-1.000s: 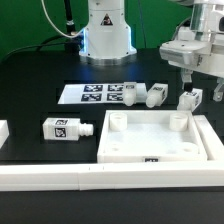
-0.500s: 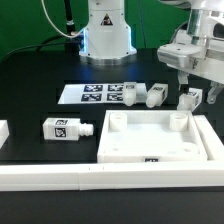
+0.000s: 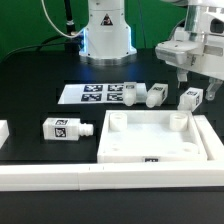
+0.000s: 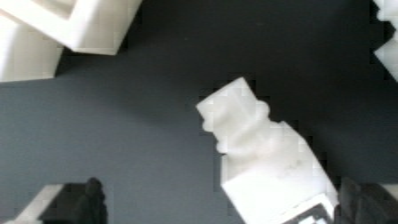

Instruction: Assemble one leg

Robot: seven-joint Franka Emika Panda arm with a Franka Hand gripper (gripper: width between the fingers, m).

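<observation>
The small white plastic leg block with a black-and-white tag (image 3: 191, 98) lies on the black table (image 3: 40, 80), just beyond the far corner of the large white square tray (image 3: 130, 150) on the exterior view's right. The arm's two-finger gripper (image 3: 190, 80) hangs above that leg, its fingers (image 4: 71, 203) spread wide, holding nothing

Four white plastic legs lie loose on the black desk, each with a black-and-white tag.

- **First leg** (image 3: 62, 129): on its side at the exterior view's left, tag facing the camera, round peg pointing to the exterior view's right.
- **Second leg** (image 3: 130, 93) and **third leg** (image 3: 155, 95): close together near the middle.
- **Fourth leg** (image 3: 190, 99) (image 4: 267, 155): apart from the others, furthest to the exterior view's right, set at a slant.
</observation>
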